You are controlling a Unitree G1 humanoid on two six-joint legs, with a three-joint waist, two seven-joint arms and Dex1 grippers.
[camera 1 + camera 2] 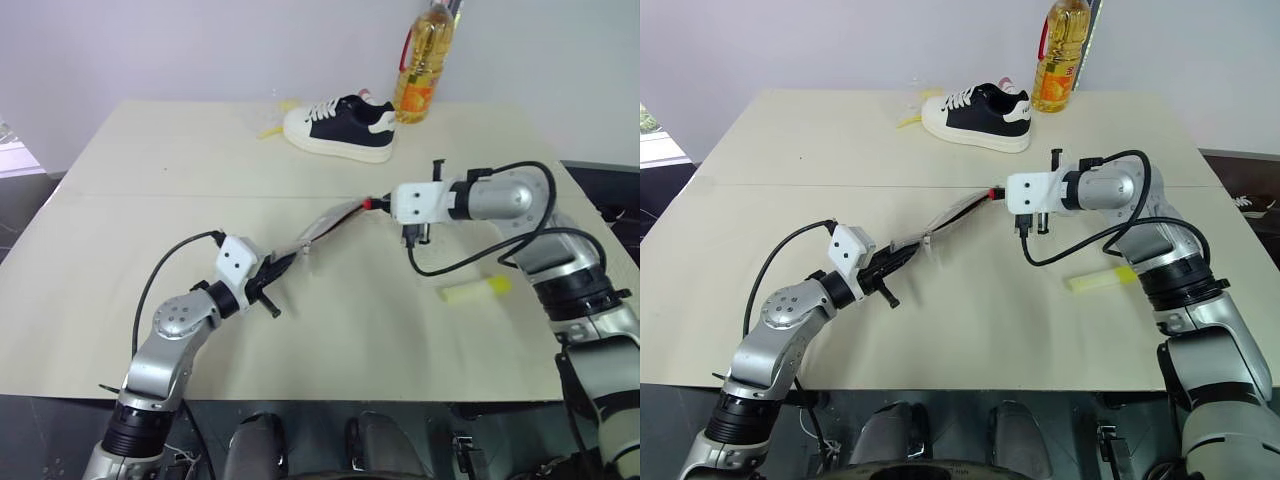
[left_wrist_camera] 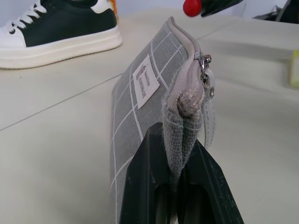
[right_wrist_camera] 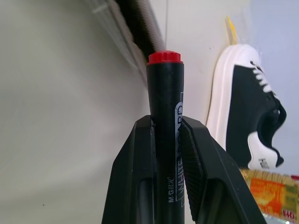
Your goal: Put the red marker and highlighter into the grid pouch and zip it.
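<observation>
My left gripper (image 1: pixel 285 262) is shut on one end of the grid pouch (image 1: pixel 325 225), a grey fabric pouch with white grid lines, and holds it up off the table. Up close, the pouch (image 2: pixel 140 107) shows its white label, and the zipper pull hangs by the pinched end. At the pouch's far end, my right gripper (image 1: pixel 378 203) is shut on the red marker (image 3: pixel 165 88), a dark barrel with a red end. That red end points at the pouch. The pale yellow highlighter (image 1: pixel 475 291) lies on the table at the right, under my right arm.
A black and white sneaker (image 1: pixel 340 125) stands at the back of the beige table (image 1: pixel 150 170). An oil bottle (image 1: pixel 425 65) is behind it, and a thin yellow scrap (image 1: pixel 272 128) lies to its left. A black cable loops under my right wrist.
</observation>
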